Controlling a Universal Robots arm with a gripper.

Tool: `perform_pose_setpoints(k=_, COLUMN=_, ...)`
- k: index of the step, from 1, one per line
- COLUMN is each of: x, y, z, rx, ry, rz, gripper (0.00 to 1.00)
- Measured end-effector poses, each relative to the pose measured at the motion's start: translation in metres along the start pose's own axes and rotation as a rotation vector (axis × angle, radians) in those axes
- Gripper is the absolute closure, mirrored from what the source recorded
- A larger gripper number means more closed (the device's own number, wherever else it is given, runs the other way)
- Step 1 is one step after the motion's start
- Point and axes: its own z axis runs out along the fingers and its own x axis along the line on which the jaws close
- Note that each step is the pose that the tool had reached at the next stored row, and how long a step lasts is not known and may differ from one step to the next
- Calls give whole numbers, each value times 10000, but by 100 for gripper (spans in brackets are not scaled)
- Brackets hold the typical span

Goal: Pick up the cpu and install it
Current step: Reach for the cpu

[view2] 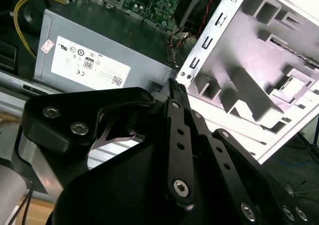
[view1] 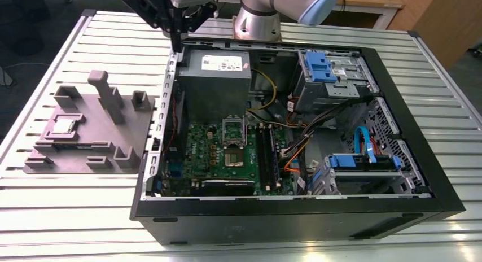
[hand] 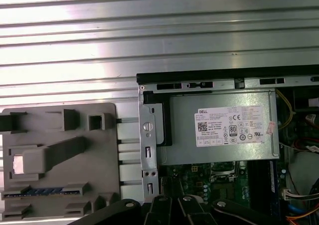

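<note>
We find the slatted metal table (hand: pixel 149 25) glaring almost white under strong light in the first wrist view, and the cpu (hand: pixel 19 163) is blown out there too. In the exterior view, the computer case (view1: pixel 286 217) lies softly shaded inside.

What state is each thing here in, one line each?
cpu: lying in the grey holder, not picked up.
computer case: lying flat, side open.
gripper: shut, empty, raised near the computer case's edge.
</note>
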Motion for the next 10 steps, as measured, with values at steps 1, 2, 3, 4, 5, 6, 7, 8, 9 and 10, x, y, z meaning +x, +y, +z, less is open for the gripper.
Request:
perform_pose_setpoints(k=1, x=4, y=-1, z=0, rx=0, ry=0, rz=0, gripper=90)
perform_pose_setpoints(k=2, x=7, y=-1, z=0, rx=0, ry=0, rz=-1, gripper=90)
perform_pose_setpoints(k=3, x=8, y=-1, z=0, rx=0, ry=0, rz=-2, gripper=90)
perform_pose_setpoints(k=4, x=9, y=-1, z=0, rx=0, ry=0, rz=-2, gripper=90)
perform_pose_setpoints(k=5, x=11, y=-1, z=0, rx=0, ry=0, rz=-1, gripper=90)
perform_pose_setpoints(k=6, x=14, y=-1, z=0, rx=1, ry=0, rz=0, gripper=90)
perform_pose_setpoints(k=7, x=15, y=-1, z=0, rx=1, ry=0, rz=0, gripper=90)
perform_pose_setpoints(k=8, x=15, y=-1, z=0, rx=1, ry=0, rz=-1, gripper=90)
perform_pose_setpoints(k=9, x=16, y=-1, z=0, rx=1, ry=1, rz=-1, gripper=90)
perform_pose_setpoints(k=10, x=16, y=-2, z=0, rx=0, ry=0, rz=-1, gripper=90)
